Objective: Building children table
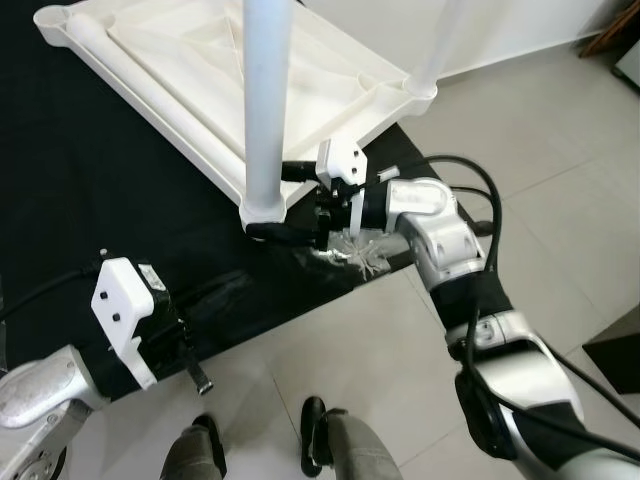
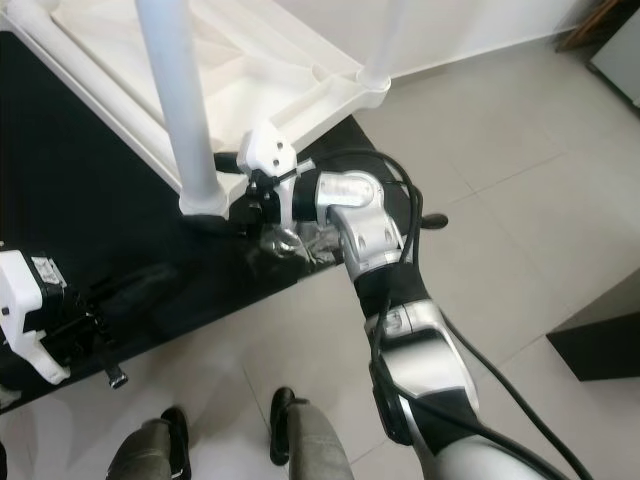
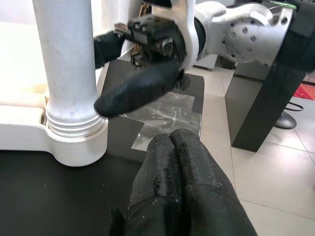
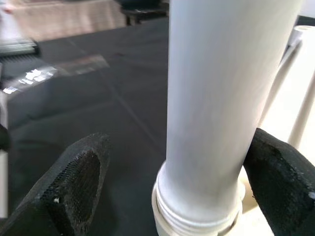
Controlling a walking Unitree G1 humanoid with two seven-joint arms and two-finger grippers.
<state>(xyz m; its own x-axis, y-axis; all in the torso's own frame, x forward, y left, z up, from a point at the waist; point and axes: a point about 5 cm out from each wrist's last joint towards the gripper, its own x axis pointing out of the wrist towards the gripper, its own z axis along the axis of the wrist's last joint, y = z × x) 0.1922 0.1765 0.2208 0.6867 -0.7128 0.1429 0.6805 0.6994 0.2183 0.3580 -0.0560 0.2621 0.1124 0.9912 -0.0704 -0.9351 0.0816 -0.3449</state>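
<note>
The white tabletop [image 1: 200, 75] is seen lying upside down on a black-covered table standing above the tiled floor [image 1: 560, 150], with the near leg [image 1: 266, 100] standing upright in its corner socket [image 1: 265, 208] and a second leg [image 1: 440, 45] raised at the next corner.

The relation that matters is set low at that socket. The right end effector [image 1: 290, 205] is reached in from the robot's right, level with the leg's base, and its two black fingers are spread wide, one on each side of the leg. In the right wrist view the leg [image 4: 221, 108] is framed between the fingers [image 4: 74, 182], with a gap showing on the near side, so the leg is straddled but does not appear to be clamped.

The leg's long axis is vertical, crossing the end effector's line of reach at roughly a right angle (a closing or turning move would therefore be made about that upright axis, it is judged).

The left end effector [image 1: 190, 365] is held well apart, lower on the black table and nearer the robot, with its fingers [image 3: 182, 187] pressed together on nothing. The right arm is plainly the nearer one.

A crumpled clear plastic bag [image 1: 360, 250] is lying just beside the socket, under the right wrist.
</note>
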